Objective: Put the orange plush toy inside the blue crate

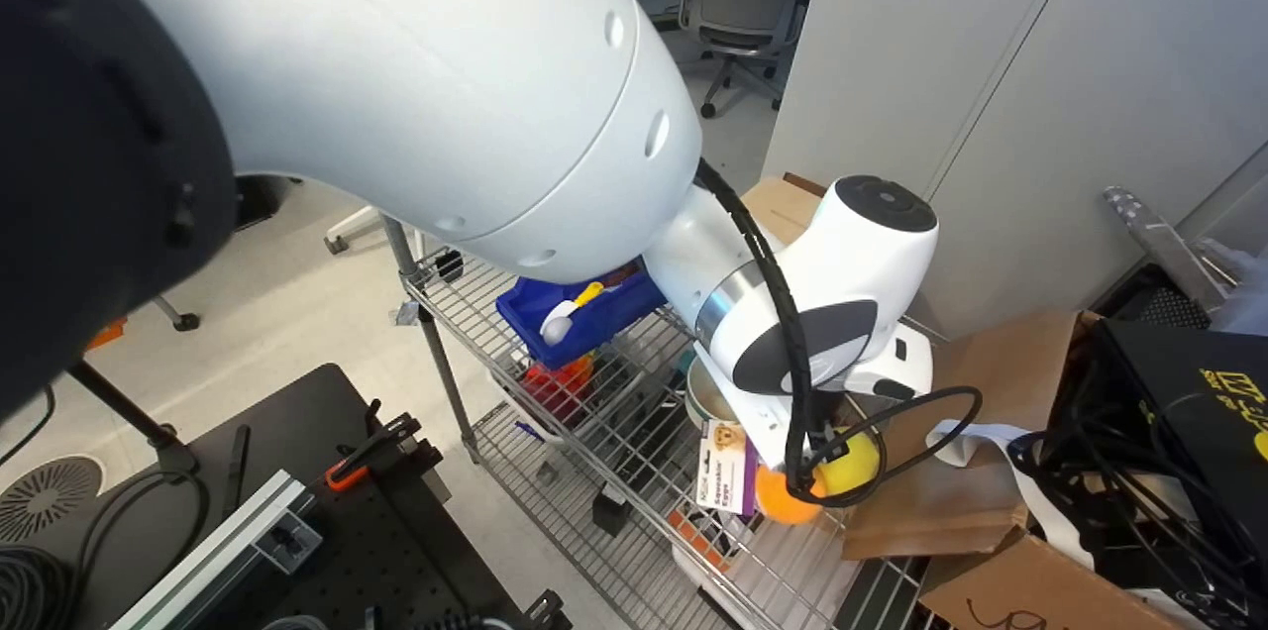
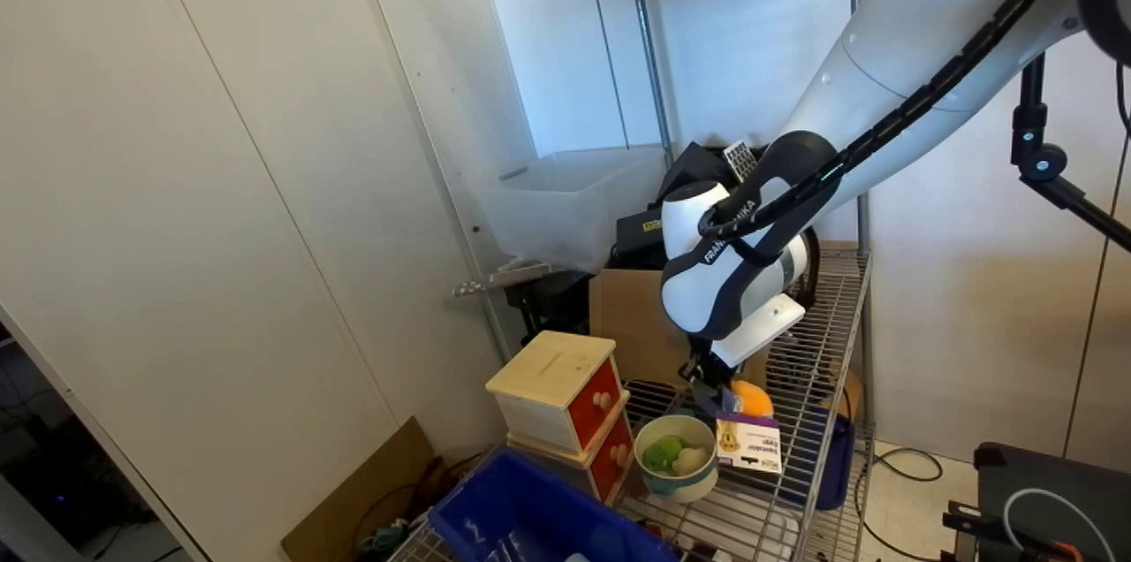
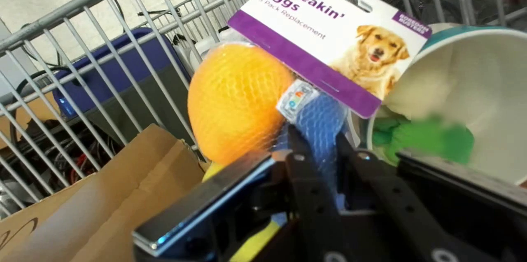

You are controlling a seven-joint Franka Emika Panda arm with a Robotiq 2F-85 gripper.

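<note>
Blue plastic shows at the left of an exterior view: the crate (image 2: 557,505), toward the near end of the wire shelf (image 2: 822,332). Behind it stand wooden drawers (image 2: 557,412) with red fronts, then a pale bowl (image 2: 680,487), then the gripper (image 3: 319,136), its jaws narrow on a blue toy (image 3: 319,115) between them. The orange toy (image 2: 753,400) lies just right of the gripper, nearer the shelf's right-hand long edge and just behind a printed card (image 2: 748,443); its rounded shape hides any long axis. In the wrist view it sits beside the jaws, on the side away from the bowl, and the net (image 3: 257,89) over it seems to run on over the blue toy. The coming move likely turns on that offset: the grip is on the neighbour, so a lift should bring the orange toy along only if one net holds both; the crate lies leftward, past the bowl.
</note>
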